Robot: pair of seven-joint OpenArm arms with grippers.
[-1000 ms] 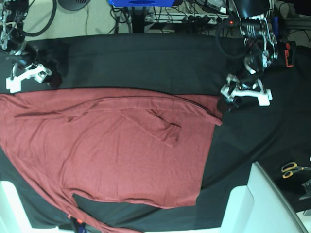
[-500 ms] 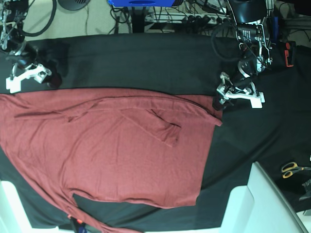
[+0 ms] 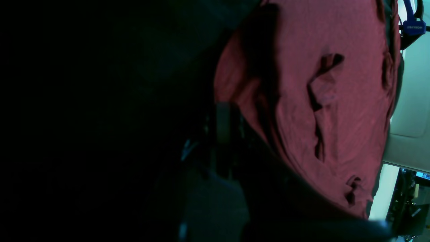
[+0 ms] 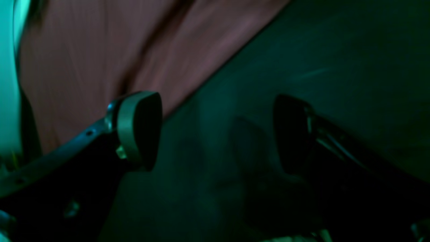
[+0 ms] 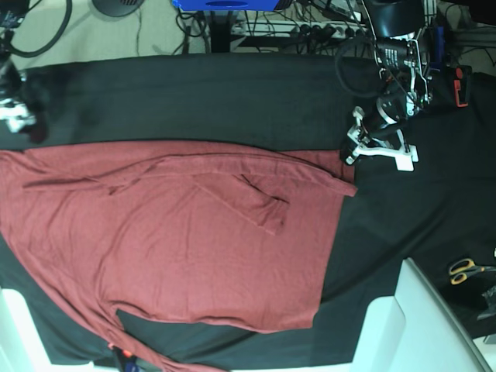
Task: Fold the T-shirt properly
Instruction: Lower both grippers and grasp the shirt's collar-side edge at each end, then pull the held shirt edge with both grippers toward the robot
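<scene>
Left claw (image 5: 350, 155) clenched at T-shirt (image 5: 178, 240) corner; right claw (image 4: 218, 134) released above tablecloth (image 5: 232, 101).

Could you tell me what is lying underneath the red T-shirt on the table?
The T-shirt lies spread on a black tablecloth, which shows above and to the right of it. One sleeve is folded on top of its body. Anything between shirt and cloth is covered and cannot be seen.

The left hand (image 5: 350, 155) has closed at the T-shirt (image 5: 170, 240) corner; the right hand (image 5: 9, 116) withdrew.

Matt brick-red knit T-shirt (image 5: 178, 240) lies on matt black tablecloth (image 5: 232, 101).
</scene>
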